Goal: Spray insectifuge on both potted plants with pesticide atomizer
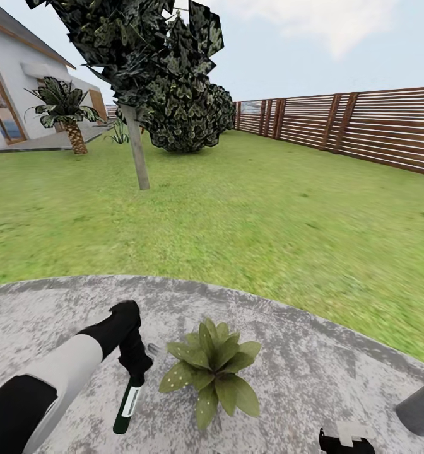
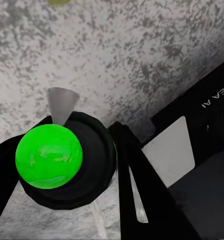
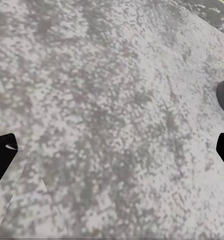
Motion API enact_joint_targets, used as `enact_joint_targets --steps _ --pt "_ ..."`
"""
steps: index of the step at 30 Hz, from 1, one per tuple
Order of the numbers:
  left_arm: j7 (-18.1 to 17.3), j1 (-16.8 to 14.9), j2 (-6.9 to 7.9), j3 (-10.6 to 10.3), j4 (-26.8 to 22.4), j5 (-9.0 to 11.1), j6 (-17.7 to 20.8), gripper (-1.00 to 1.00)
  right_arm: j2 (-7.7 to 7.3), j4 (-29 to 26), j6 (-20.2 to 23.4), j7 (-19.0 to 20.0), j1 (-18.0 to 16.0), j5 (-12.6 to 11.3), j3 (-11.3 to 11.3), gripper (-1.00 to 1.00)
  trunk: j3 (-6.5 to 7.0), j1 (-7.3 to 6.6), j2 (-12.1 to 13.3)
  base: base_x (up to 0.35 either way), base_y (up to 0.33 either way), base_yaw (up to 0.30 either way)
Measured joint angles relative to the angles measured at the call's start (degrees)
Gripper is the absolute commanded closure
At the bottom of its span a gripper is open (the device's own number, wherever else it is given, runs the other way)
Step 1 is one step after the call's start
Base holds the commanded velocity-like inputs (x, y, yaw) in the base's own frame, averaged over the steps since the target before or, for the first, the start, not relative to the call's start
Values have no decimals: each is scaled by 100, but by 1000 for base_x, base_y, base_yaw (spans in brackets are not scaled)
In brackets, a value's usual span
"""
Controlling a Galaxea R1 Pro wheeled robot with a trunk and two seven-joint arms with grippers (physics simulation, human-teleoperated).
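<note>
The left gripper (image 1: 135,372) is clamped on the atomizer (image 1: 127,403), holding it upright just beside the plant (image 1: 212,371) on the round paving (image 1: 313,372). The bottle's slim and dark green with a white label, but the print's too small to read. From the left wrist you look straight down on its round black cap with a glossy bright-green ball on top and a grey cone nozzle poking out. The plant's a low rosette of pointed, speckled light-green leaves. The paving is mottled grey stone, with blurry lawn (image 1: 250,214) past it and a brown slatted fence (image 1: 363,126). Right fingers (image 3: 2,155) are spread wide, nothing between them. White lettering on the robot's black body is cut off and unreadable.
</note>
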Motion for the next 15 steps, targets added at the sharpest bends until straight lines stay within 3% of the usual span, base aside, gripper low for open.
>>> enact_joint_targets --steps 1,3,15 --pt "-13 0 -5 -25 8 -182 4 100 0 3 0 -4 1 0 0 -100 0 1 0 -209 -150 0" --pt "-24 1 -13 -30 1 -293 10 100 0 7 0 -5 2 0 0 -100 0 1 0 -224 -161 77" --pt "-25 1 -12 -28 -18 -347 20 100 0 8 1 -4 1 0 0 -100 0 1 0 -232 -182 262"
